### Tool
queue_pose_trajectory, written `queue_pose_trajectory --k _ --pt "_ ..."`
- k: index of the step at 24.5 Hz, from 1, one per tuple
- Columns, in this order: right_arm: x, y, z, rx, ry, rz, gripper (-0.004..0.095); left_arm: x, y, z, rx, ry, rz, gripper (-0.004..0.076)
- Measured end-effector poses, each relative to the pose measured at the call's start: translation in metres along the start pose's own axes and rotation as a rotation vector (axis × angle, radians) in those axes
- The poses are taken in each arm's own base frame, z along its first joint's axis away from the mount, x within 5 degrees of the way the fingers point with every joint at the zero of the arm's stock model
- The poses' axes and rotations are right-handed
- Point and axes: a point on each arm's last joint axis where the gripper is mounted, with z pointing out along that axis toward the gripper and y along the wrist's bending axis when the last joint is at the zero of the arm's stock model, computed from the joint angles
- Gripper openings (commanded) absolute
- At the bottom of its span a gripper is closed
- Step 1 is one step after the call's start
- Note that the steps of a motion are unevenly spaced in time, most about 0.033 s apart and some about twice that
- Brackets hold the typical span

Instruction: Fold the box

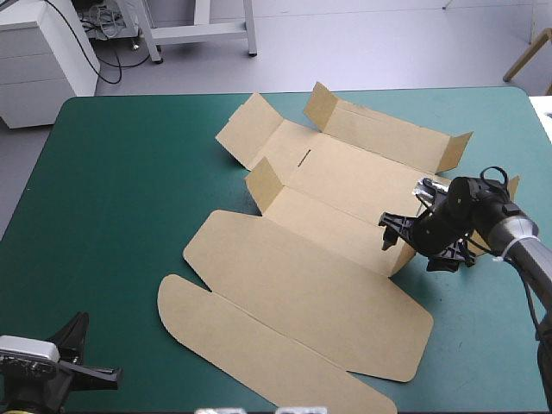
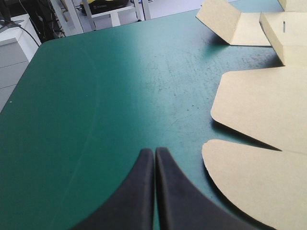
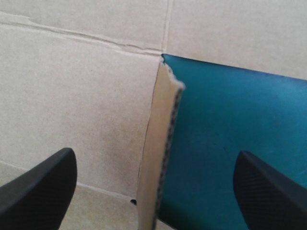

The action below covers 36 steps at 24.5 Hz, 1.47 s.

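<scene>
**Desk:** Where is the box?

**Me:** The box (image 1: 319, 259) sits from the middle to the right of the counter (image 1: 112, 198), brown board opened out on the teal-green cover. It is mostly flat. The lid panel (image 1: 310, 293) and its rounded tuck flap (image 1: 259, 354) lie flat toward the near edge. The far wall (image 1: 388, 138) tilts up, with a tab raised at each end. The side panel (image 1: 250, 129) at the far left is half lifted, and a short flap (image 1: 265, 185) stands up near it.

**Desk:** Right arm?

**Me:** The right gripper (image 1: 395, 231) is low at the box's right side, at the end of the near wall. From its wrist I see the black fingers (image 3: 38, 191) well apart, with a raised flap edge (image 3: 163, 143) standing between them. That edge is seen end-on and the corrugation shows. There is board on one side of it and bare cover on the other. Neither finger touches the flap in this view.

**Desk:** Left arm?

**Me:** The left gripper (image 2: 154, 158) is at the counter's near left corner, over bare cover. Its fingers are pressed together into one point. The tuck flap's rounded end lies just beside it, off to the right and clear of the fingers. The tips hang above the cover.
</scene>
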Motion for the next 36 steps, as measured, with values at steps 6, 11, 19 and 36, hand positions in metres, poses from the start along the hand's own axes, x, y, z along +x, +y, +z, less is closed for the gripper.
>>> queue_pose_trajectory --k 6,11,19,36 --pt "0.0 0.0 0.0 -0.004 -0.004 0.055 0.0004 0.0 0.0 0.0 0.0 0.0 0.0 -0.001" --pt "-0.002 0.0 0.0 0.001 -0.017 0.045 0.0 0.0 0.0 0.0 0.0 0.0 0.0 -0.001" --pt "-0.007 0.009 -0.002 -0.08 -0.087 -0.245 0.0 0.0 0.0 0.0 0.0 0.0 0.0 -0.001" --pt "-0.058 0.071 0.016 -0.067 0.017 -1.067 0.0 0.0 0.0 0.0 0.0 0.0 0.0 -0.001"
